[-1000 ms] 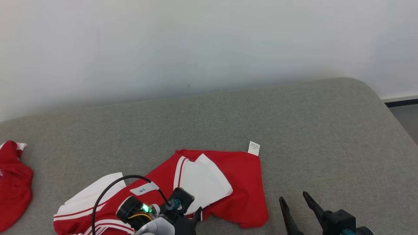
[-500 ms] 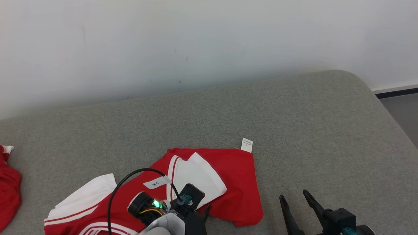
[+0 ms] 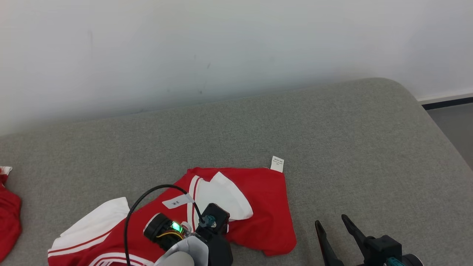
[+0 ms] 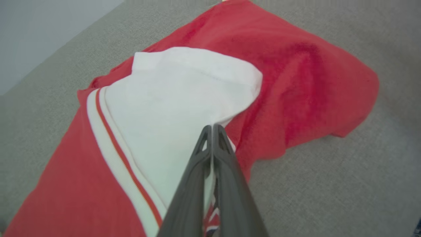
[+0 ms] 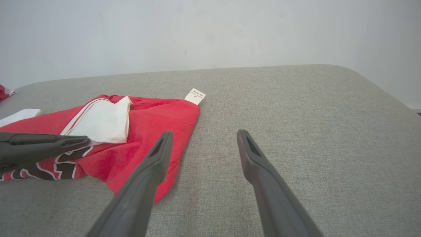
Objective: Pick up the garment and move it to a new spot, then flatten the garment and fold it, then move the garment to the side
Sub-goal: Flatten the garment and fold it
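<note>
Where the grey upholstered cushion (image 3: 369,147) is being cut off by the left edge of the head view, part of a second red garment (image 3: 8,218) is being shown, well apart from the task's own piece. Next to the right, the red-and-white jersey (image 3: 266,207) is being seen lying crumpled on the cushion, near the front edge and left of centre. One white sleeve (image 3: 99,221) is being spread toward the lower left. A small white label is being displayed over the red cloth, attached to a black cable (image 3: 147,195) that is being looped over the left wrist.

In the left wrist view, the left gripper (image 4: 212,128) is being shown with its two dark fingers pressed together, and the edge of the second white sleeve (image 4: 181,92) is being pinched between the tips. That sleeve is being folded across the red body. In the right wrist view, black-and-white lettering (image 5: 59,168) is being exposed just below the closed fingers.

At the far right corner of the jersey, a white care label (image 3: 277,163) is being laid flat on the cushion, past the hem.

Further right, the right gripper (image 3: 330,220) is being held over bare cushion, just beside the jersey. Its fingers are being kept spread apart and nothing is being grasped. Whether the tips are touching the cushion cannot be told.

At the far right, grey floor (image 3: 456,125) is being shown past the cushion's rounded corner, below a white wall (image 3: 221,55).
</note>
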